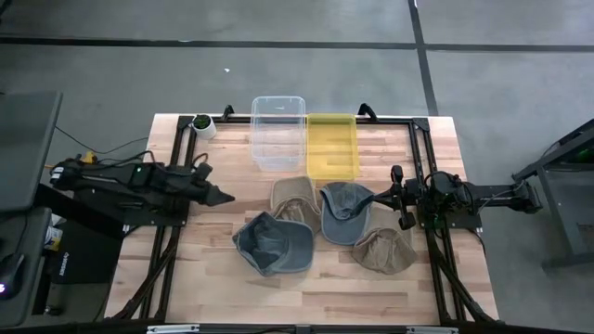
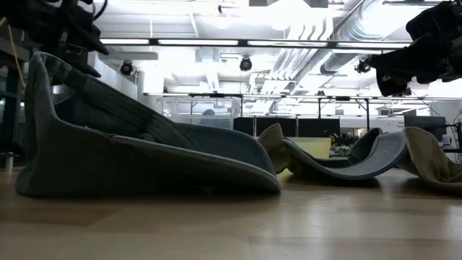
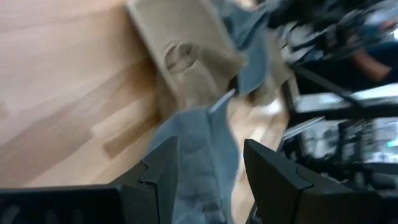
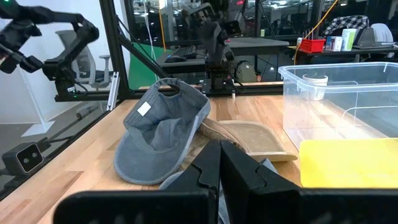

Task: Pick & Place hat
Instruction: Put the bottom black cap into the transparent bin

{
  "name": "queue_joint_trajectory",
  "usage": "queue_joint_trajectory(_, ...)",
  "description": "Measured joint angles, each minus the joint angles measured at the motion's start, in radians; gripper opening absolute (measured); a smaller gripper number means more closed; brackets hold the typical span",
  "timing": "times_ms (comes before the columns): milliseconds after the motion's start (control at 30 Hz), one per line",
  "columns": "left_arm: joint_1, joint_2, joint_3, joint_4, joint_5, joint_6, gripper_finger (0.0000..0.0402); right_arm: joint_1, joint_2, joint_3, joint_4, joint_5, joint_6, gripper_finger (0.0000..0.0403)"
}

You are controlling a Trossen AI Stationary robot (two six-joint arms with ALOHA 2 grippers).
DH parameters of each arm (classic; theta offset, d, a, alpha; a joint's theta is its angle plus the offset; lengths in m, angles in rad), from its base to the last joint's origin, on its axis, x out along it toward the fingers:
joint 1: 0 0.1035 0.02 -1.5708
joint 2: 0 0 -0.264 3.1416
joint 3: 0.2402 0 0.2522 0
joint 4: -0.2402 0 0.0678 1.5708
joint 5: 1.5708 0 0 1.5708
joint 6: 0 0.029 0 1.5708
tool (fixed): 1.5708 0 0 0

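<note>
Clear bin (image 1: 278, 130) beside yellow bin (image 1: 332, 147); small pot (image 1: 202, 123) at table (image 1: 278, 297) corner.

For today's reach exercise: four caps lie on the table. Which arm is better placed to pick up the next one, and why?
Probably the right. Its end effector sits shut right over the grey cap in the pile. The left end effector is open but hovers over bare table, short of the caps.

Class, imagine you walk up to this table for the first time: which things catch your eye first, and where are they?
A cluster of caps, grey and tan, lies heaped at the table's middle. Behind it stand two bins side by side: a clear bin and a yellow bin. The left gripper, open, points at the heap from the left; the right gripper, shut, reaches over a grey cap from the right.
</note>
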Motion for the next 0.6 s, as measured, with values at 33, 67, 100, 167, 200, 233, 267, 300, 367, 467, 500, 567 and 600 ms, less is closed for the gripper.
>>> queue_joint_trajectory(33,0.000,0.026,0.016,-0.019,0.025,-0.010,0.0161,0.000,0.000,0.000,0.000,0.000,0.000,0.0005)
queue_joint_trajectory(67,0.000,0.049,0.026,-0.025,0.050,-0.018,0.0161,0.000,0.000,0.000,0.000,0.000,0.000,0.0005)
queue_joint_trajectory(100,0.000,0.070,0.032,-0.024,0.075,-0.027,0.0161,0.000,0.000,0.000,0.000,0.000,0.000,0.0005)
queue_joint_trajectory(167,0.000,0.109,0.038,-0.014,0.112,-0.041,0.0161,0.000,0.000,0.000,0.000,0.000,0.000,0.0005)
queue_joint_trajectory(200,0.000,0.128,0.039,-0.015,0.130,-0.043,0.0161,0.000,0.000,0.000,0.000,0.000,0.000,0.0005)
queue_joint_trajectory(233,0.000,0.149,0.039,-0.016,0.146,-0.043,0.0161,0.000,0.000,0.000,0.000,0.000,0.000,0.0005)
queue_joint_trajectory(267,0.000,0.172,0.039,-0.016,0.156,-0.043,0.0161,0.000,0.000,0.000,0.000,0.000,0.000,0.0005)
queue_joint_trajectory(300,0.000,0.198,0.039,-0.016,0.164,-0.040,0.0161,0.000,0.000,0.000,0.000,0.000,0.000,0.0005)
queue_joint_trajectory(367,0.000,0.247,0.039,-0.013,0.200,-0.039,0.0161,0.000,0.000,0.000,0.000,0.000,0.000,0.0005)
queue_joint_trajectory(467,0.000,0.314,0.039,0.020,0.282,-0.026,0.0161,0.000,0.000,0.000,0.000,0.000,0.000,0.0005)
queue_joint_trajectory(500,0.000,0.334,0.039,0.033,0.309,-0.015,0.0161,0.000,0.000,0.000,0.000,0.000,0.000,0.0005)
queue_joint_trajectory(567,0.000,0.368,0.040,0.049,0.355,-0.001,0.0161,0.000,0.000,0.000,0.000,0.000,0.000,0.0005)
queue_joint_trajectory(600,0.000,0.381,0.040,0.049,0.368,0.006,0.0161,0.000,0.000,0.000,0.000,0.000,0.000,0.0005)
